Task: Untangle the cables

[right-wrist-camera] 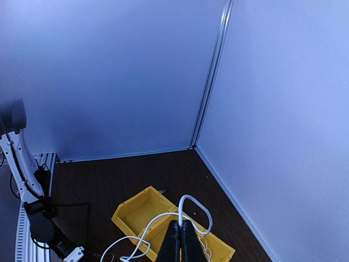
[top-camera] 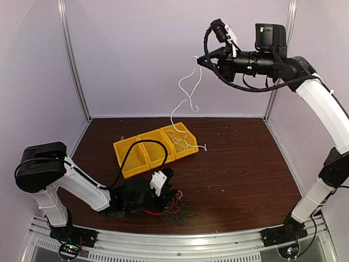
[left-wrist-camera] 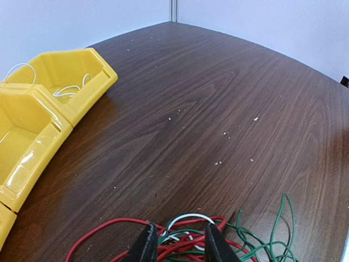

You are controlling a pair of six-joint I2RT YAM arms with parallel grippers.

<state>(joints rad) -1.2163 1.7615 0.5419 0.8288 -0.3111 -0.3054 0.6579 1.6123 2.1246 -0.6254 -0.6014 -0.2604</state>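
My right gripper (top-camera: pixel 198 59) is raised high at the back and shut on a white cable (top-camera: pixel 185 87). The cable hangs down in loops into the right compartment of the yellow bins (top-camera: pixel 126 147), and one end spills over the rim. In the right wrist view the fingers (right-wrist-camera: pixel 180 236) pinch the white cable (right-wrist-camera: pixel 197 210) above the bins (right-wrist-camera: pixel 136 203). My left gripper (top-camera: pixel 172 195) is low on the table at the tangle of red, green and white cables (top-camera: pixel 177 208). In the left wrist view its jaws (left-wrist-camera: pixel 180 243) stand narrowly apart around the tangle (left-wrist-camera: pixel 191 232).
The yellow bins (left-wrist-camera: pixel 92 60) are three joined compartments, standing at an angle in the middle of the dark wood table (top-camera: pixel 245 164). White cable (left-wrist-camera: pixel 68 90) lies in the far one. White walls and metal posts enclose the back and sides.
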